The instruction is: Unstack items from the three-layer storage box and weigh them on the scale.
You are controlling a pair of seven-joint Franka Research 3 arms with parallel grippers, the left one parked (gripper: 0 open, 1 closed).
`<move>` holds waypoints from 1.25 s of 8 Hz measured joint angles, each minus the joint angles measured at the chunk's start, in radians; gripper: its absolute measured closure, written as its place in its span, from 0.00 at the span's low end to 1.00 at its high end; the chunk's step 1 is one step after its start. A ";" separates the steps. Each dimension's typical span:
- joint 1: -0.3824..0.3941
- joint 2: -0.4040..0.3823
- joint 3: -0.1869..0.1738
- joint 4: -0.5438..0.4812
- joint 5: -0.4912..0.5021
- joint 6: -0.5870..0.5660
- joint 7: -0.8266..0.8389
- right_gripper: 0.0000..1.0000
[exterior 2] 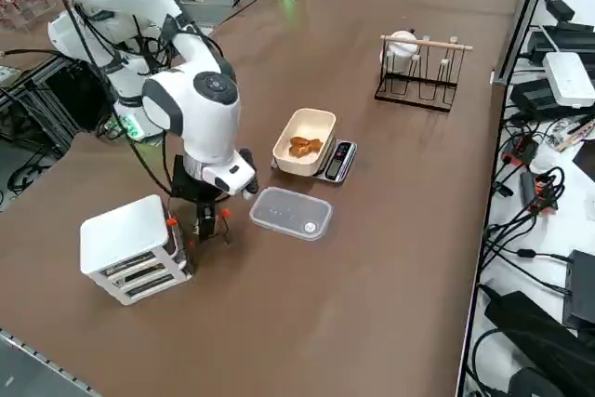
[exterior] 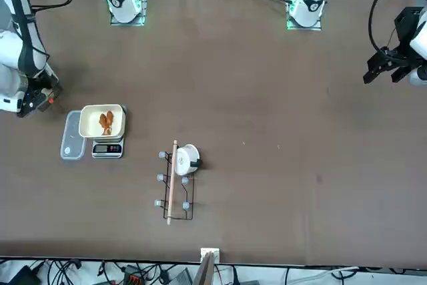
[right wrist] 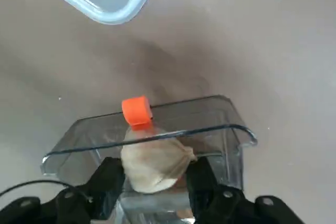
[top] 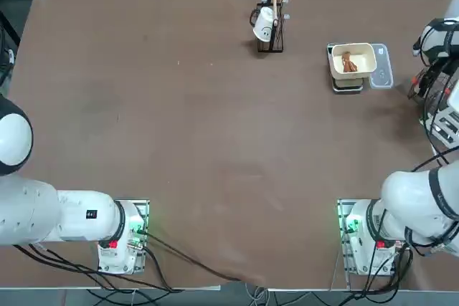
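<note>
the right gripper reaches into an open clear drawer with an orange knob, and its two black fingers are pinched on a pale beige lump, one finger pressed to each side of it. the lump sits between the fingertips, inside the drawer's walls, just behind the orange knob. in the right side view the gripper points down just beside the three-layer storage box, at the side of the box that faces the clear plastic lid; small orange spots show there at the front of the box. the box stands upright, white on top, with three stacked layers showing on its front.

the lid lies flat on the table, near the box and apart from it, and one corner of it shows beyond the drawer in the wrist view. just past the lid from the box is the scale, a small flat dark device with a cream bowl resting on it. two reddish-brown lumps lie together in the bowl. farther from the box than the scale, a black wire rack stands on the brown table with a white cup hung at one end and a wooden rod along its top.
</note>
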 joint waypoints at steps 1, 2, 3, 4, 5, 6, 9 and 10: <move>-0.001 0.008 0.000 0.000 0.000 0.013 0.000 0.27; -0.001 0.009 0.000 0.000 0.000 0.019 0.002 0.27; -0.001 0.009 0.001 0.000 0.000 0.021 0.006 0.28; -0.001 0.009 0.004 0.000 0.000 0.022 0.009 0.30; -0.001 0.006 0.008 0.000 0.000 0.022 0.011 0.35; -0.001 0.004 0.010 0.001 0.000 0.021 0.013 0.39; 0.000 -0.013 0.017 0.023 0.025 -0.060 0.018 0.40; 0.001 -0.027 0.018 0.031 0.029 -0.091 0.018 0.40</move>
